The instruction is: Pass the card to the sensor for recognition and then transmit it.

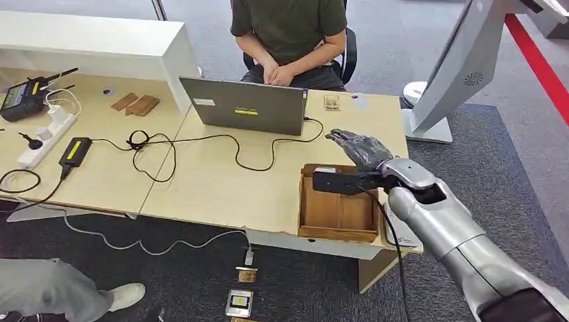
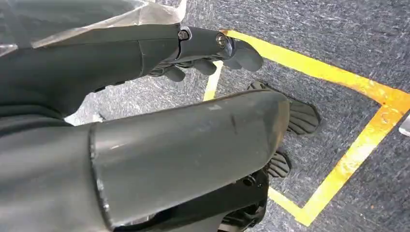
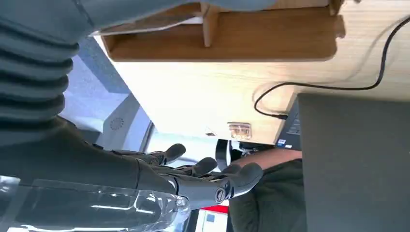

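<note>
1. At the far left of the head view, a white power strip [image 1: 45, 137] and a black adapter [image 1: 74, 150] are lying on the light wooden counter [image 1: 215, 188], with black cables looping toward the centre.
2. At upper centre, a grey laptop [image 1: 245, 105] is standing open with its back to the camera, and a seated person [image 1: 292, 33] in a dark green shirt is resting folded hands behind it.
3. At lower centre, a small device [image 1: 239, 302] is lying on the dark carpet below the counter's front edge.
4. Right of centre, a wooden tray [image 1: 337, 215] is sitting at the counter's near edge; the card cannot be made out in it or anywhere else.
5. Just above the tray's far end, the right hand [image 1: 359, 147] is hovering with fingers extended and slightly apart, holding nothing.
6. In the left wrist view, the left hand [image 2: 212, 50] is hanging over grey carpet and a yellow floor line [image 2: 338, 87], fingers extended and empty.
</note>
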Available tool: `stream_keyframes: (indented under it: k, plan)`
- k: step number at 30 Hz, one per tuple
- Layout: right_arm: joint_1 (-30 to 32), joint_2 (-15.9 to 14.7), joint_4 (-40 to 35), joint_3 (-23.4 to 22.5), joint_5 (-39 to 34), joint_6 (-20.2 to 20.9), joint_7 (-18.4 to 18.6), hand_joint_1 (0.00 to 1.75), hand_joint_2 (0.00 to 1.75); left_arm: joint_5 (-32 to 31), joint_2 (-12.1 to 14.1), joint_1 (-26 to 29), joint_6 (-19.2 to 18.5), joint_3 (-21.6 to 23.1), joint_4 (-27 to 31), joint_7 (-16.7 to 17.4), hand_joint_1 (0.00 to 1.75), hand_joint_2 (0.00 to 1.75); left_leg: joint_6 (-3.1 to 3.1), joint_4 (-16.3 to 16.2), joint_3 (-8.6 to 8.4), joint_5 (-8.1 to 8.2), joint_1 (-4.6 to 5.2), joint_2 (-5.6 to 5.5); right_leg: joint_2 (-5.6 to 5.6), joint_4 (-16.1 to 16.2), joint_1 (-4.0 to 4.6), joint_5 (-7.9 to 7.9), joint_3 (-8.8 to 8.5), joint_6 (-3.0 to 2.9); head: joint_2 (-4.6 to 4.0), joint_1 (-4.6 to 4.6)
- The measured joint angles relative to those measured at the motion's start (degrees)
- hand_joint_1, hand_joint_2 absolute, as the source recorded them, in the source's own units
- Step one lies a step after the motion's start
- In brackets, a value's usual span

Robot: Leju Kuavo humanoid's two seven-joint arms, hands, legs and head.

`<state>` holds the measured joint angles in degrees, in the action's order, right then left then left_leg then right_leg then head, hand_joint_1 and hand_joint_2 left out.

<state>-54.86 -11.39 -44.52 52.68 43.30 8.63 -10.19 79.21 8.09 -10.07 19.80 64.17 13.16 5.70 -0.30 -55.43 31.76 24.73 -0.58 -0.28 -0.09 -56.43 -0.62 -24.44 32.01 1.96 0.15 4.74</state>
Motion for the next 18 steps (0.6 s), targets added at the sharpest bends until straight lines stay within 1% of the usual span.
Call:
stream_keyframes:
  k: [8,13,18]
  plan:
    - [-0.7,-3.1,-1.9,-0.9,-1.1,3.8,3.0,0.00,0.00,0.8,0.0,0.1,-0.7,0.0,0.0,-0.8,0.00,0.00,0.00,0.0,0.01,0.00,0.01,-0.01,0.00,0.0,-0.01,0.00,-0.01,0.00,0.00,0.00]
    - [-0.4,-5.2,-3.6,-1.5,-2.1,4.3,4.1,0.00,0.00,1.1,0.0,0.1,-0.8,0.0,0.0,-0.8,0.00,0.00,0.00,0.0,0.00,0.00,0.00,-0.01,0.00,0.0,-0.01,0.00,-0.01,0.00,0.00,0.00]
    - [0.3,-7.0,-5.0,-1.8,-2.3,4.3,4.2,0.00,0.00,1.2,0.0,0.1,-0.7,0.0,0.0,-0.6,0.00,0.00,0.00,0.0,0.01,0.00,0.01,-0.01,0.00,0.0,-0.01,0.00,-0.01,0.00,0.00,-0.02]
